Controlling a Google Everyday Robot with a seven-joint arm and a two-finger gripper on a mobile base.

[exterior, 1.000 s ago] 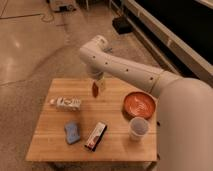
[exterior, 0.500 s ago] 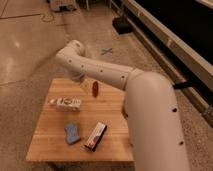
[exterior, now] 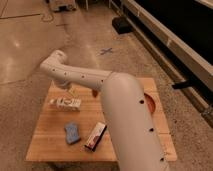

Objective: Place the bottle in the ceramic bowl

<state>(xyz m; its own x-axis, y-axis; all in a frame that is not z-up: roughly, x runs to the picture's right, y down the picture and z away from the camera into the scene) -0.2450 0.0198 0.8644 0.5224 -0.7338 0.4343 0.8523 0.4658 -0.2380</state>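
My gripper (exterior: 68, 90) hangs just above the small pale translucent bottle (exterior: 65, 103) lying flat at the left of the wooden table (exterior: 50, 147), the orange-red ceramic bowl (exterior: 149, 102) at its right edge, half behind my arm; grip width unreadable.

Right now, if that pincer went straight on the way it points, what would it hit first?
Probably the bottle: the pincer points down just above it, over the wooden table. Depth is unclear, so it could land on bare wood beside it.
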